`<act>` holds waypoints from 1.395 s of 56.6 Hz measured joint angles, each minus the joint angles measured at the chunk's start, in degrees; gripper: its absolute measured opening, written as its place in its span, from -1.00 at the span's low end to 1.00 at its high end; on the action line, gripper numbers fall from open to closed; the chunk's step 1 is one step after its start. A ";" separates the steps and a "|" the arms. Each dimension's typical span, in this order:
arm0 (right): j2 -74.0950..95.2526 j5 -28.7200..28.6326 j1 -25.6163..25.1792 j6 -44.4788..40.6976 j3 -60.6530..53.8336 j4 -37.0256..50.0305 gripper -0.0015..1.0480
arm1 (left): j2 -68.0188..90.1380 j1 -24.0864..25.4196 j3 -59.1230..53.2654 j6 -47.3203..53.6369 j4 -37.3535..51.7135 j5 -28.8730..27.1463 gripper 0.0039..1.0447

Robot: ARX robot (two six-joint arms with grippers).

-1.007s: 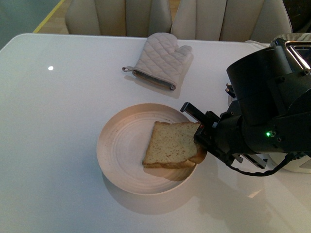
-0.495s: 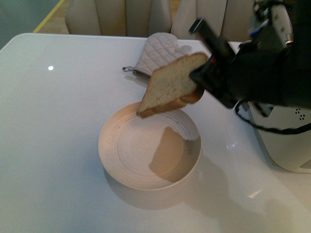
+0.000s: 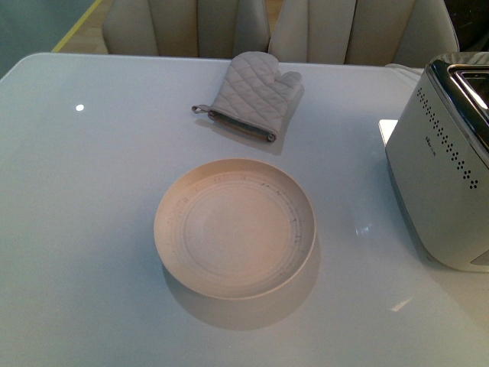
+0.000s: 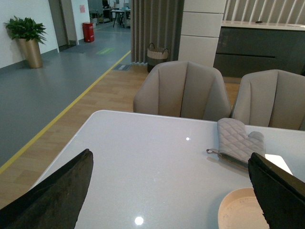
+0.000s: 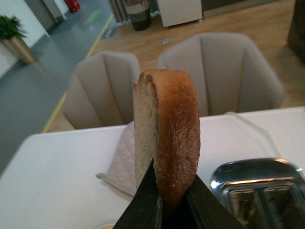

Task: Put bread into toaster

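The bread (image 5: 167, 138), a thick tan slice with a brown crust, stands upright and edge-on in the right wrist view. My right gripper (image 5: 172, 174) is shut on its lower edge. It hangs above the table, with the toaster (image 5: 259, 191) and its chrome top and slots close beside it. In the front view the white toaster (image 3: 447, 176) stands at the right edge, and neither arm nor the bread shows there. My left gripper (image 4: 170, 155) is open over the table, with nothing between its fingers.
A round cream plate (image 3: 229, 229) sits mid-table with nothing on it. A quilted grey oven mitt (image 3: 250, 95) lies behind it near the far edge. Two beige chairs (image 3: 191, 23) stand beyond the table.
My right arm has lifted the bread off the plate and risen out of the front view. The plate is left bare and the toaster's side now shows unblocked.
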 joint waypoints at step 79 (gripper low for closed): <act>14.82 9.42 -5.68 -18.58 8.33 -24.04 -0.94 | 0.00 0.00 0.00 0.00 0.00 0.00 0.86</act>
